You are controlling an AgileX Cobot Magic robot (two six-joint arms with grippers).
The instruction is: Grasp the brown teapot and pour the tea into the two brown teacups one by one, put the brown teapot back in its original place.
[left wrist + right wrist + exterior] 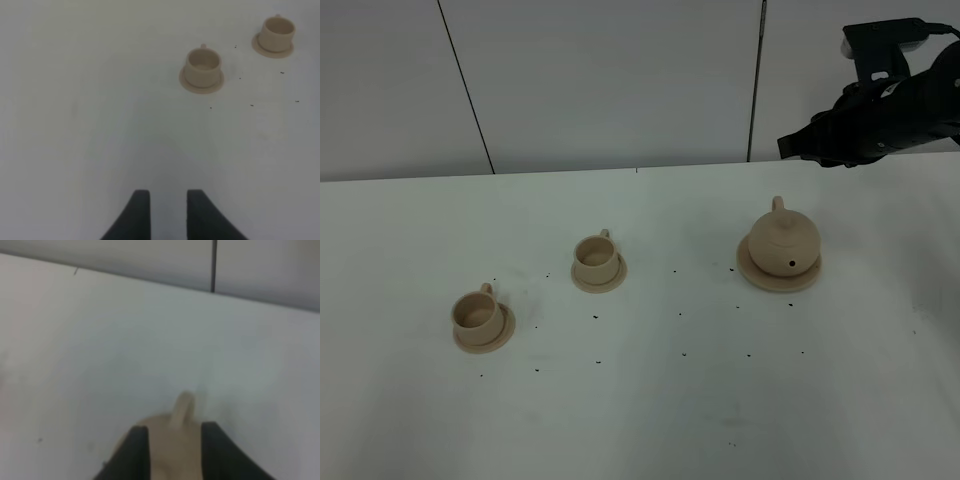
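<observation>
Tan teapot [783, 240] well apart from teacups [597, 258]

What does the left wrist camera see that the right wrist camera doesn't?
Only the left wrist view: the near teacup and the far teacup, plus the left claw, open and empty. Only the right wrist view: the brown teapot, showing between the tips of the open right claw, and the wall behind. Both: the white table and a dark claw at the picture's edge.
</observation>
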